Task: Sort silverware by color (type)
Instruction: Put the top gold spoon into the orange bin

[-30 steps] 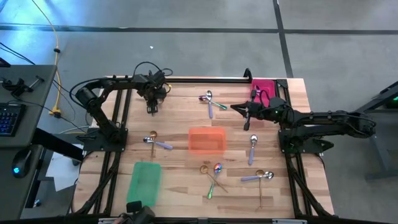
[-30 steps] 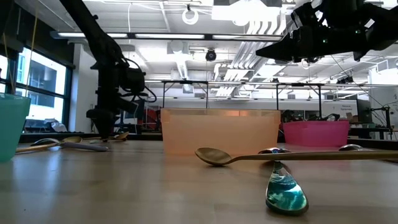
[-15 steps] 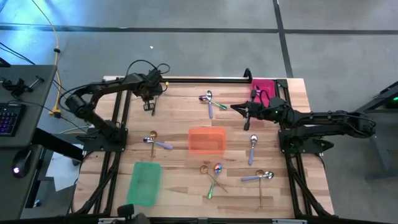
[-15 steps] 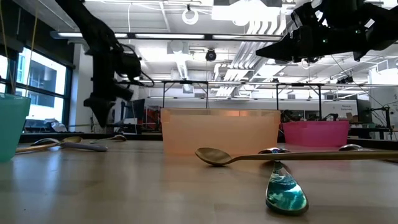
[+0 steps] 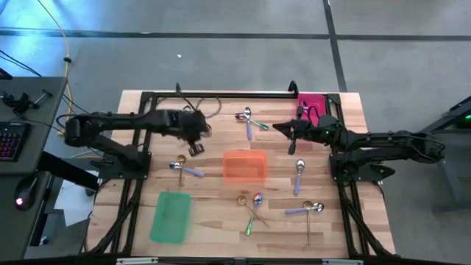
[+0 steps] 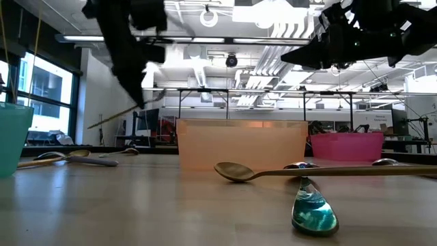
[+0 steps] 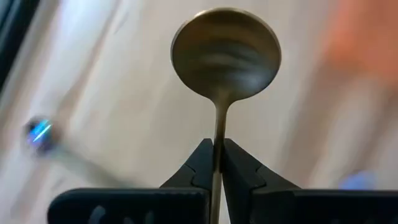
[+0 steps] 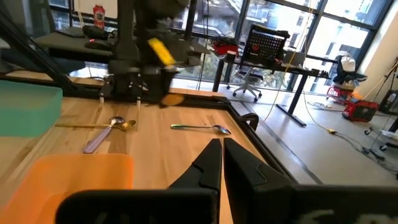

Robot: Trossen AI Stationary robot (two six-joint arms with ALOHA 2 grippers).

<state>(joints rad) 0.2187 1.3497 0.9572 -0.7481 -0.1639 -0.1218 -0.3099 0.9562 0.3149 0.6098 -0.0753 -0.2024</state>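
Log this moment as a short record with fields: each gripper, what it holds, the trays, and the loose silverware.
left gripper: shut on gold spoon, lifted above the table, near the orange tray
right gripper: shut, empty, hovering beside the pink tray
trays: orange at table centre, green tray at the front left, pink at the back right
loose silverware: spoons scattered on the table, none seen in the orange or green tray

wooden table, three trays, scattered silverware
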